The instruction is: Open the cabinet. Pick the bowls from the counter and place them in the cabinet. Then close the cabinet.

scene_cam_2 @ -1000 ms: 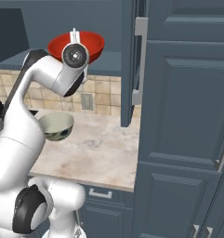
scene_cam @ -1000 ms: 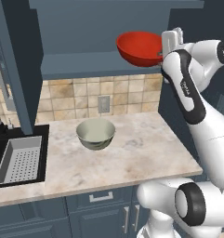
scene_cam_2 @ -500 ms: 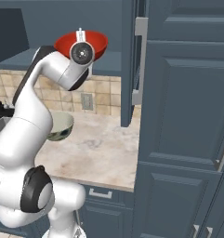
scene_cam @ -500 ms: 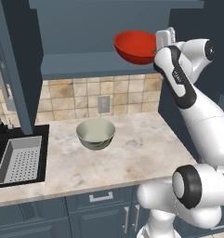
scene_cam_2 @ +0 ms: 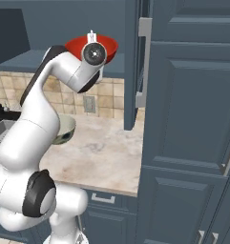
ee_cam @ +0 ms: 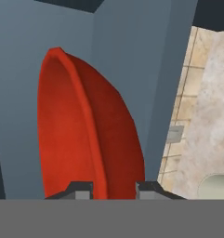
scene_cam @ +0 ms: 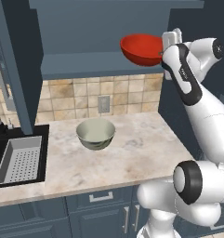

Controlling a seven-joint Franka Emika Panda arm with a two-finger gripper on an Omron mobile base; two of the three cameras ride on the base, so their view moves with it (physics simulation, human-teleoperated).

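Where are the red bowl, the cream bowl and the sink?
red bowl (scene_cam: 140,48), left base view, inner wall.
cream bowl (scene_cam: 95,133), left base view, inside.
sink (scene_cam: 19,160), left base view, perforated basin floor.

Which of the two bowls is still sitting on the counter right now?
The cream-white bowl, upright on the counter beside the sink. The red bowl is not on it: the gripper holds it by the rim, up at the open cabinet.
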